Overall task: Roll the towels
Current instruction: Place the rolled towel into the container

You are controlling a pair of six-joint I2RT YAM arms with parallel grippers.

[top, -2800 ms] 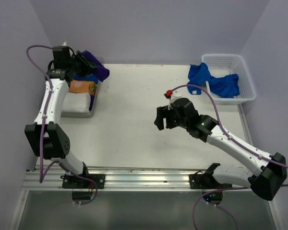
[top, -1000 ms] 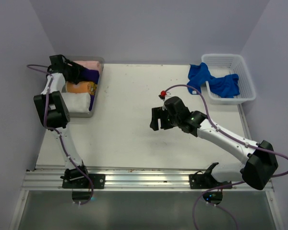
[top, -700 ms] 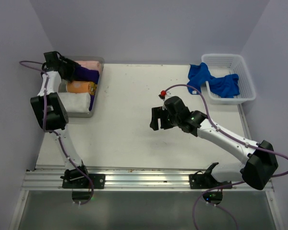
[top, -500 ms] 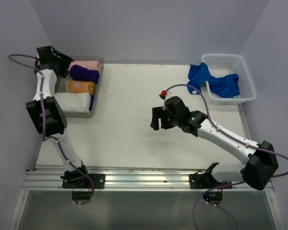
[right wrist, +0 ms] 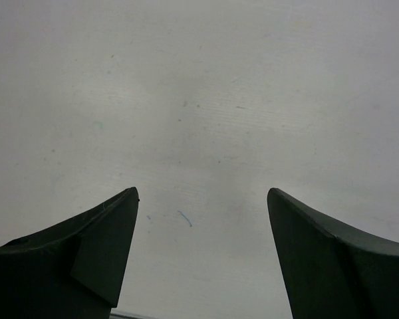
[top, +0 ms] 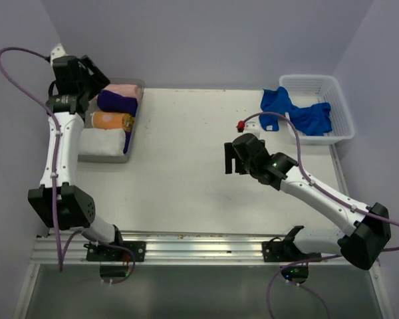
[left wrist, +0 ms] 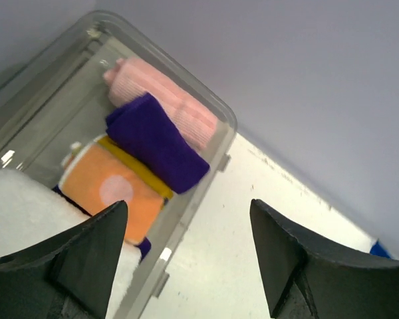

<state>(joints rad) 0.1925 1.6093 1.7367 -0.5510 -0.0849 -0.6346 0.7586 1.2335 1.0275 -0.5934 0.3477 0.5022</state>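
Observation:
Rolled towels lie in a clear bin (top: 131,136) at the far left: pink (top: 124,89), purple (top: 116,102), orange (top: 111,121) and white (top: 101,141). The left wrist view shows the pink (left wrist: 166,101), purple (left wrist: 156,141), orange (left wrist: 110,189) and white (left wrist: 20,206) rolls. My left gripper (top: 90,72) hangs open and empty above the bin's far left corner; it also shows in its wrist view (left wrist: 189,219). Unrolled blue towels (top: 299,113) spill from a white basket (top: 338,93) at the far right. My right gripper (top: 231,158) is open and empty over bare table; its wrist view (right wrist: 203,206) shows only table.
The white table (top: 186,166) runs between bin and basket. Purple walls close in on the left, back and right. A metal rail (top: 186,247) with both arm bases runs along the near edge.
My left gripper has let go of the purple roll in the bin, opened and lifted up and back. My right gripper has drifted slightly right, towards the basket.

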